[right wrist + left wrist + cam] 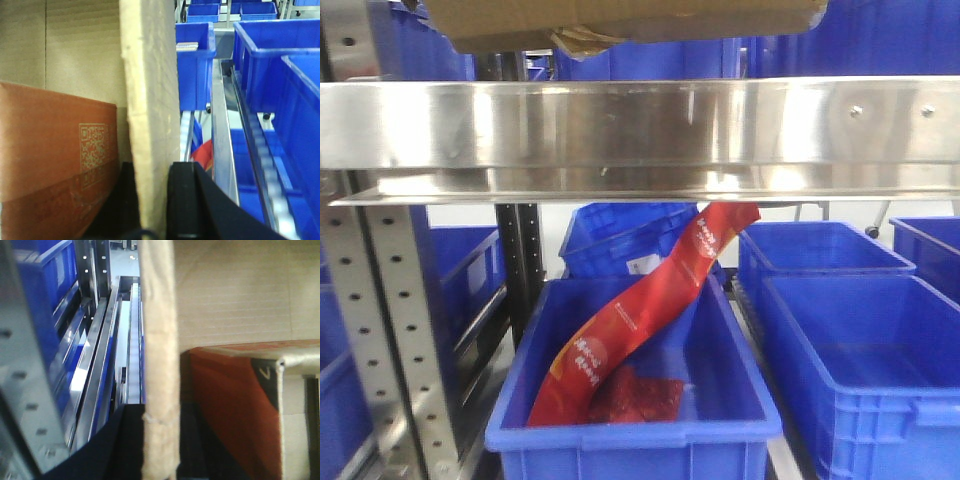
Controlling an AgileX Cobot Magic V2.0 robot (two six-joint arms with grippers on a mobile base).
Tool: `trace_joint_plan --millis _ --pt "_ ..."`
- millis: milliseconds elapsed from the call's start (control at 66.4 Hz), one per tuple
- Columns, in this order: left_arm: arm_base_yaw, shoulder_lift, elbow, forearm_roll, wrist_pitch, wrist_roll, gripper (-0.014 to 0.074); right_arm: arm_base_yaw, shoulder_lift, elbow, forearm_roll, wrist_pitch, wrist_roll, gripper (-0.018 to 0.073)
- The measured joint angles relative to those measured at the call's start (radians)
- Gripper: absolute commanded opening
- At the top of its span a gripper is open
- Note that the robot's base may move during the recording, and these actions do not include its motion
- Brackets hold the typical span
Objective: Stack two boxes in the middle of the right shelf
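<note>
while the box (620,22) sits above the shelf (640,125), blue bins (630,400) crowd below.

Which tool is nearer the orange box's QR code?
Right. The right tool clamps the cardboard wall just beside the QR code; the left tool clamps a wall with no code in view.

This is a warehouse or stockroom. A stainless-steel shelf (640,125) runs across on perforated metal uprights (395,330), rows of blue plastic bins (840,340) fill the rack levels, and one bin holds red snack packets (640,320). A tan cardboard box (620,20) sits above the rail, beside roller track (267,165).
</note>
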Motion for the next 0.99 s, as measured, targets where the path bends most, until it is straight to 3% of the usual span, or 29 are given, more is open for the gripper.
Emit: trace_joint_plan --millis 858,993 --pt "0.0 0.0 0.0 0.0 0.0 0.0 -0.0111 0.0 0.0 0.0 0.0 0.0 0.0 -0.0143" --pt "0.0 0.0 0.0 0.0 0.0 0.0 -0.0111 0.009 0.0 0.0 0.038 0.096 0.0 -0.0143"
